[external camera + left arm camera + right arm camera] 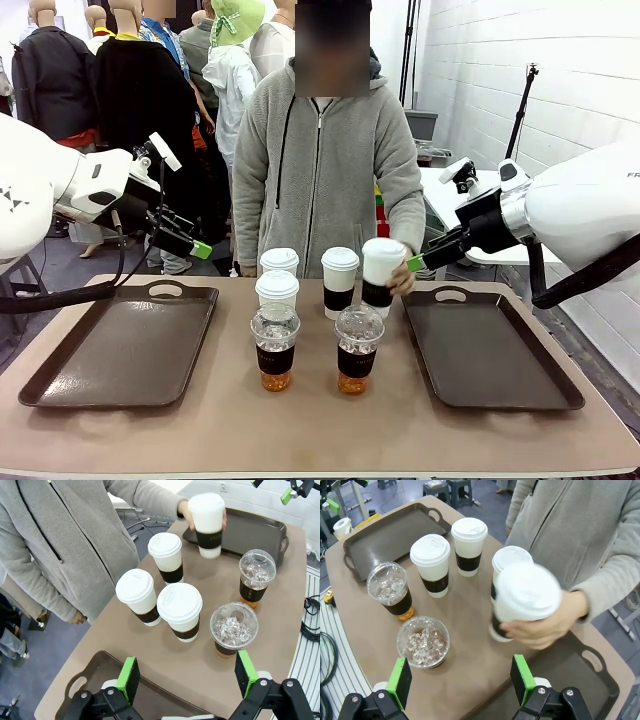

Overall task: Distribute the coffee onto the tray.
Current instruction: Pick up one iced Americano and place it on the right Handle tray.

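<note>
Left tray (120, 345) bare; left gripper (187, 676) jaws released, empty. Five cups (277, 295) stand mid-table between trays. Person's hand (403, 278) holds sixth cup (380, 262) near right gripper (461, 679), jaws released, empty. Right tray (490, 350) bare: nothing distributed yet, all six left

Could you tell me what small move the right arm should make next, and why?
Probably keep the open right pincer waiting, clear of the white lidded cup that the person's hand holds up just ahead of it, by the edge of the right tray. Its jaws stand wide and empty, and the person is still handling the cup.
</note>
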